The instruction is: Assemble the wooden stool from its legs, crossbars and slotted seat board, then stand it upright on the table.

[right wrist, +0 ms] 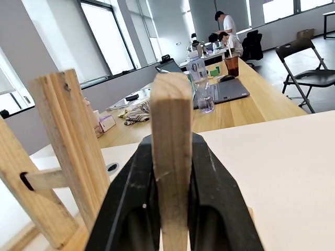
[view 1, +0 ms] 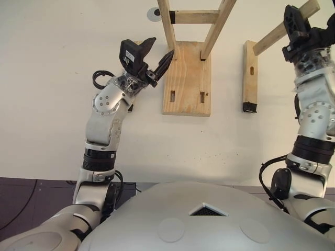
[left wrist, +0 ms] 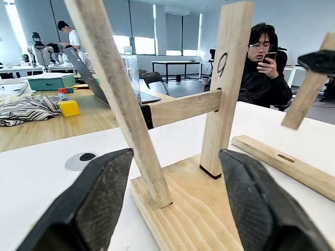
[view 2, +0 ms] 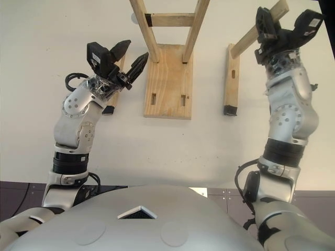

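The slotted seat board [view 1: 187,83] lies flat in the middle of the white table. Two legs [view 1: 168,23] stand in its far slots, joined by a crossbar [view 1: 196,16]; the two near slots are bare. My left gripper [view 1: 161,48] hovers open at the board's left edge, level with the nearer standing leg [left wrist: 118,99]. My right gripper [view 1: 303,31] is raised at the far right, shut on a loose wooden crossbar [right wrist: 171,157] that slants up off the table. Another slotted leg [view 1: 250,76] lies flat right of the board. A further wooden piece [view 2: 108,107] lies partly hidden under my left arm.
A round grey grommet [view 1: 153,14] is set in the table [view 1: 209,146] behind the board. Bare tabletop stretches between the board and the table's near edge [view 1: 167,180]. Desks and chairs fill the room beyond.
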You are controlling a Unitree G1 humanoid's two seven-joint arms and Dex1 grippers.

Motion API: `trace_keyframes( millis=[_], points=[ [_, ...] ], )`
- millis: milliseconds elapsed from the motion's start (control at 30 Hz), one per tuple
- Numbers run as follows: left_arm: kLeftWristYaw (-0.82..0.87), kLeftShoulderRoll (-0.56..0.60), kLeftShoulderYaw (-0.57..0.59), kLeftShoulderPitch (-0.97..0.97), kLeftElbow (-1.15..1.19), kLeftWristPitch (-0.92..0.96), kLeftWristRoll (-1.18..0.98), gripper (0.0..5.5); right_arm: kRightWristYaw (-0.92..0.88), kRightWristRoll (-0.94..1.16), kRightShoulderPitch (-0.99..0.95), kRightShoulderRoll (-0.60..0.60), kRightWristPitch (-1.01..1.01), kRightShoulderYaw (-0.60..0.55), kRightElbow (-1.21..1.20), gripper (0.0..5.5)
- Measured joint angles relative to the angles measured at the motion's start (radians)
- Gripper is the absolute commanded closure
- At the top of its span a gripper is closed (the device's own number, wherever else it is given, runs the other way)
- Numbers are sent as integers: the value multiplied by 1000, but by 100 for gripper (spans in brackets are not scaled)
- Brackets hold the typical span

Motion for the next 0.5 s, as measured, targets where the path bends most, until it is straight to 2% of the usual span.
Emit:
trace_keyframes(
  millis=[233, 500],
  points=[
    [14, -9, 26, -3, 4, -2, 1, 252, -20, -123, 50, 67, -88, 16, 59, 510],
    [25, -27, 26, 1, 3, -2, 9, 252, -26, -158, 52, 74, -114, 14, 111, 510]
  ],
)
